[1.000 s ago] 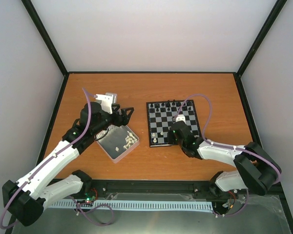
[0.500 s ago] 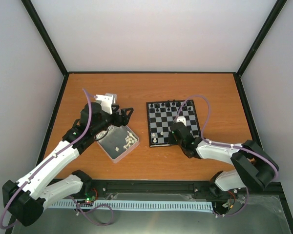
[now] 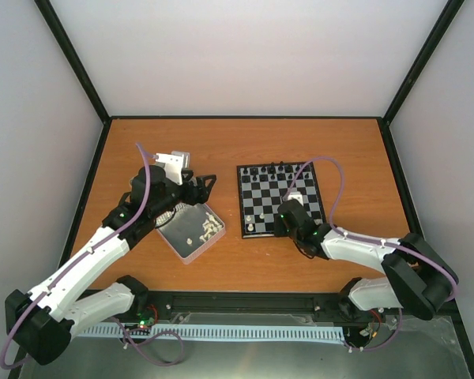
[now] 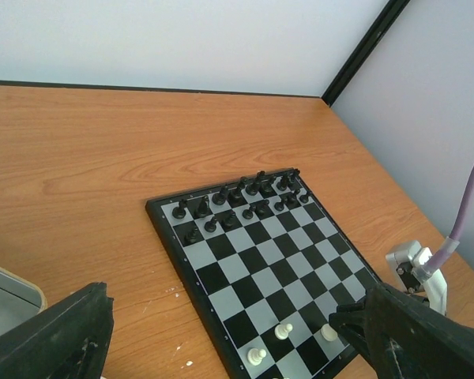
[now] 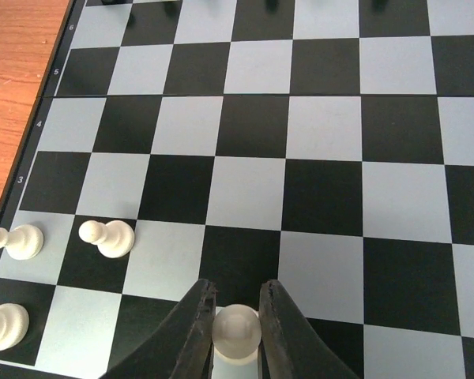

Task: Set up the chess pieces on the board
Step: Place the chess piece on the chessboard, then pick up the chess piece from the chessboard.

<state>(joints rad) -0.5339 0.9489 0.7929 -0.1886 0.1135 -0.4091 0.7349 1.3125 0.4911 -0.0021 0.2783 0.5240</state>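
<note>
The board [image 3: 242, 201] lies right of centre, with black pieces [image 3: 272, 168] along its far rows. In the right wrist view my right gripper [image 5: 237, 308] is shut on a white chess piece [image 5: 237, 330], a pawn standing upright on a near-row square. Three more white chess pieces [image 5: 107, 237] stand at the near left corner of the board [image 5: 324, 126]. My left gripper [image 3: 201, 185] hovers open and empty beside the tin. Its wrist view shows the board [image 4: 245, 260] and the white pawns [image 4: 283, 331].
A shallow silver tin [image 3: 191, 246] with several loose white pieces [image 3: 209, 229] sits left of the board, under the left arm. Black frame posts and pale walls enclose the orange table [image 3: 245, 142]. The right arm's wrist [image 4: 415, 264] shows at the board's near right.
The right gripper has shifted slightly toward the board's near edge with the white pawn between its fingers. The left arm has barely moved.
</note>
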